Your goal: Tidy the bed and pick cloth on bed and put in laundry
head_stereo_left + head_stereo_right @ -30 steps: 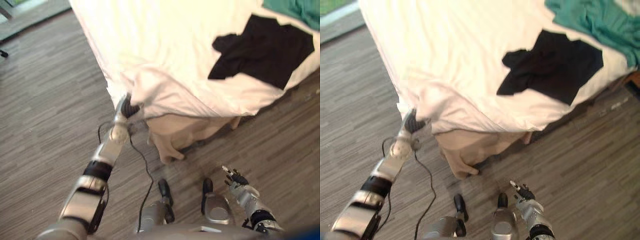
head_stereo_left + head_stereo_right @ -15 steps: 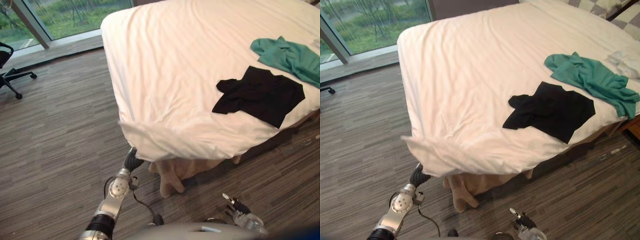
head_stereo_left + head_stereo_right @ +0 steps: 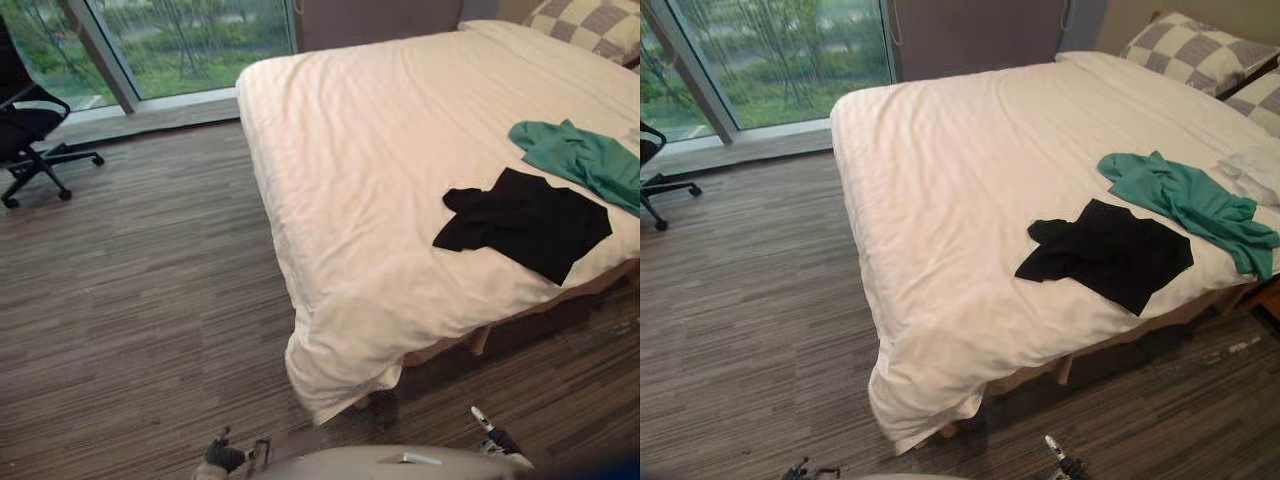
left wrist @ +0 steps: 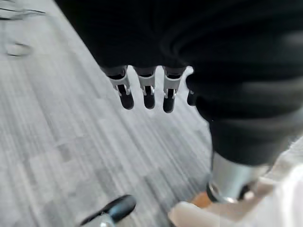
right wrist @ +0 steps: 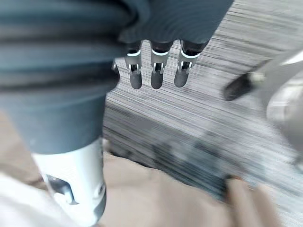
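Note:
A black cloth [image 3: 525, 220] lies flat on the white duvet [image 3: 370, 180] near the bed's right side. A teal cloth [image 3: 585, 160] lies crumpled just behind it. The duvet's near corner [image 3: 335, 370] hangs down toward the floor. My left hand [image 3: 222, 458] is low over the wooden floor, well short of the bed; its fingers [image 4: 147, 92] are straight and hold nothing. Off to the lower right, my right hand [image 3: 497, 443] is also open, its fingers [image 5: 156, 73] straight above the floor.
A black office chair [image 3: 30, 125] stands on the floor at far left, by the large window [image 3: 180, 40]. Checkered pillows [image 3: 1200, 50] sit at the bed's head, with a small white cloth [image 3: 1252, 168] beside the teal one. Wooden floor [image 3: 140, 290] lies open left of the bed.
My left hand has let go of the duvet corner and dropped low; the corner now hangs down the bed. The camera has tilted up, showing the whole bed.

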Robot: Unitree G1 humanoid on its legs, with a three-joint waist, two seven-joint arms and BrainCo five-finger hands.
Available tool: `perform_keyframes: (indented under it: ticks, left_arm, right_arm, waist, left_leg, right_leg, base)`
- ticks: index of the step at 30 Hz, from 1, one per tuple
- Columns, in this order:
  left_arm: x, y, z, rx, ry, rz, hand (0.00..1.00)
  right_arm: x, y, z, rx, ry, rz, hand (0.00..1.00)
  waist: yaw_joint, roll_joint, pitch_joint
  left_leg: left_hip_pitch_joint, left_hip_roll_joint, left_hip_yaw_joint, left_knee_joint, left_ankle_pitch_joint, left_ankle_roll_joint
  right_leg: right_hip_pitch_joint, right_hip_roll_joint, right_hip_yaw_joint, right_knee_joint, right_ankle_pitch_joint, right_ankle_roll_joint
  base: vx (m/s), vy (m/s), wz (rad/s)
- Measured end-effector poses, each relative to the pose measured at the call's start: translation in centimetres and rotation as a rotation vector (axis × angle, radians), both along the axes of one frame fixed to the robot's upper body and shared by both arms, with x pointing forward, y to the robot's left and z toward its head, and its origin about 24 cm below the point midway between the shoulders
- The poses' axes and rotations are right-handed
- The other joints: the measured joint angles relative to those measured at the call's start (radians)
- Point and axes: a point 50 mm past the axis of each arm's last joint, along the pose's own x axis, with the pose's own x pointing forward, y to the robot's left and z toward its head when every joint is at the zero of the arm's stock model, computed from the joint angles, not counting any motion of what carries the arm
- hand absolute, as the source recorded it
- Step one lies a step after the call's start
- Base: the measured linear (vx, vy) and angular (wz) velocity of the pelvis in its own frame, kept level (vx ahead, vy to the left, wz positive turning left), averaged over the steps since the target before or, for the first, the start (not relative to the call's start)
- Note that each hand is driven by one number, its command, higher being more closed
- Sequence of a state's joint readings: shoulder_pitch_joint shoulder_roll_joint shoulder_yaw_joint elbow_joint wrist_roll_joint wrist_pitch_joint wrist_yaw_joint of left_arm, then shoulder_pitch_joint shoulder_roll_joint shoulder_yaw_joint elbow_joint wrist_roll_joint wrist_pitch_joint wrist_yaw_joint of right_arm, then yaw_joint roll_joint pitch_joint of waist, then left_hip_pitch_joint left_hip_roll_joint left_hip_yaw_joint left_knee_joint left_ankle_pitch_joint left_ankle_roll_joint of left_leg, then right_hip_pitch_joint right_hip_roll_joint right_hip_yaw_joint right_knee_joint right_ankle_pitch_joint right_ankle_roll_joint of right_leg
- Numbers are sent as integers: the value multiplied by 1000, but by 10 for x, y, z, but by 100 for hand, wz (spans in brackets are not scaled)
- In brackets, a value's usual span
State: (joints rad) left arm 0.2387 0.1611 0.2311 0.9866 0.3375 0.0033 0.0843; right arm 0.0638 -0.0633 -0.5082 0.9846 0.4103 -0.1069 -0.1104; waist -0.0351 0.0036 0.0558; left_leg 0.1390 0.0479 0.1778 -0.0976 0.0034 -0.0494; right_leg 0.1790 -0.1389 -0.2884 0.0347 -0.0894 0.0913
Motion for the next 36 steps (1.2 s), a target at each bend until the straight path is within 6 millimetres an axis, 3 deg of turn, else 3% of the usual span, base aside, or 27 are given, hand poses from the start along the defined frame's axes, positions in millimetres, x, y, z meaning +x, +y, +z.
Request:
perform_keyframes:
  ticks: [3, 4, 5, 6, 8, 11, 13, 15, 19, 21, 23, 25, 27, 28, 29, 33, 36]
  left_arm:
    - [0, 2, 0, -3, 9, 16, 0]
    - [1, 0, -1, -13, 8, 13, 0]
    - [1, -1, -1, -16, 8, 12, 0]
    - [2, -6, -2, -32, 1, 16, 0]
    - [5, -11, -2, -42, -6, -5, 0]
    - [10, -17, -3, -60, -22, -30, 0]
    - [8, -19, -3, -68, -30, -19, 0]
    - [0, -18, -2, -75, -44, 14, 0]
    - [-4, -20, -1, -82, -97, 44, 0]
    - [4, -24, 2, -92, -159, 29, 0]
    - [10, -29, 3, -102, -204, 22, 0]
    - [19, -29, 6, -100, -246, 14, 0]
    - [51, -30, 14, -103, -355, 0, 0]
    - [55, -30, 15, -104, -369, -4, 0]
    - [68, -31, 20, -105, -416, -11, 0]
    - [108, -37, 39, -81, -570, -57, 0]
    - [129, -40, 53, -69, -663, -56, 0]
  right_arm:
    - [37, -20, 25, -153, -140, 66, 100]
    - [59, -29, 43, -241, -225, 126, 100]
    - [62, -31, 47, -260, -239, 140, 100]
    - [90, -38, 77, -391, -366, 279, 100]
    - [123, -31, 110, -487, -525, 449, 100]
    - [158, 4, 160, -567, -799, 691, 100]
    - [165, 34, 183, -556, -952, 852, 100]
    - [165, 82, 199, -487, -1108, 1078, 100]
    - [154, 147, 203, -321, -1233, 1430, 100]
    - [151, 168, 201, -244, -1236, 1531, 100]
    - [160, 185, 204, -212, -1233, 1601, 100]
    - [173, 198, 216, -263, -1236, 1646, 100]
    - [202, 210, 244, -376, -1249, 1622, 100]
    - [207, 212, 249, -392, -1250, 1608, 100]
    - [219, 215, 262, -437, -1256, 1567, 100]
    - [244, 198, 286, -526, -1249, 1365, 100]
    - [250, 181, 289, -509, -1245, 1199, 100]
  waist:
    - [4, -8, 2]
    - [5, -12, 6]
    - [5, -10, 7]
    - [5, -7, 8]
    - [6, -5, 4]
    - [29, -11, -1]
    - [45, -12, -2]
    - [50, -26, -8]
    - [80, -33, -9]
    - [93, -35, 0]
    - [112, -33, 26]
    - [128, -25, 56]
    - [161, -14, 173]
    - [162, -14, 190]
    - [171, -12, 246]
    - [214, -16, 376]
    - [218, -21, 418]
  left_leg:
    - [-20, -20, -10, -6, 1, 9]
    - [-29, -32, -10, -7, 0, 9]
    - [-32, -32, -11, -7, 1, 10]
    - [-41, -37, -32, -7, 5, 12]
    - [-53, -43, -62, -7, 5, 11]
    - [-87, -47, -94, -7, 5, 10]
    - [-100, -42, -108, -6, 6, 10]
    - [-104, -42, -109, -6, 32, 15]
    - [-83, -54, -117, 0, 50, 36]
    - [-87, -61, -138, 0, 50, 36]
    - [-109, -66, -151, 0, 50, 36]
    - [-158, -56, -170, 6, 53, 35]
    - [-240, -45, -207, 64, 55, 30]
    - [-258, -44, -216, 72, 56, 29]
    - [-301, -40, -235, 90, 67, 23]
    - [-421, -46, -271, 136, 85, 10]
    - [-521, -70, -270, 186, 85, 10]
  right_leg:
    - [-25, -11, 0, -12, -11, -5]
    - [-30, -22, -1, -14, -34, -1]
    - [-31, -22, -2, -12, -34, -2]
    - [-33, -24, -11, -11, -38, 2]
    - [-32, -21, -27, -20, -39, 4]
    - [-53, -16, -28, -36, -40, 6]
    - [-60, -12, -28, -35, -39, 6]
    - [-59, -11, -27, -33, -20, 5]
    - [-26, -12, -29, -39, -12, 7]
    - [-16, -14, -45, -52, -9, 12]
    - [-28, -12, -59, -58, -9, 12]
    - [-70, -7, -76, -49, -13, 7]
    - [-132, -3, -105, 20, -34, -15]
    - [-148, -3, -111, 34, -39, -18]
    - [-190, -4, -130, 75, -52, -29]
    - [-337, -47, -169, 254, -133, -40]
    - [-464, -109, -186, 406, -192, -45]
  base:
    - [-178, -11, -8]
    - [-250, -11, -7]
    - [-288, -1, 11]
    - [-259, 2, 25]
    - [-156, 7, 32]
    - [-65, 6, 28]
    - [30, -23, 22]
    - [74, -12, 17]
    - [159, -15, 8]
    - [132, -9, 25]
    - [22, -19, 21]
    - [-44, -38, 27]
    - [-114, -35, 42]
    - [-118, -28, 47]
    - [-70, -24, 48]
    - [-77, -20, 41]
    - [-63, -29, 26]
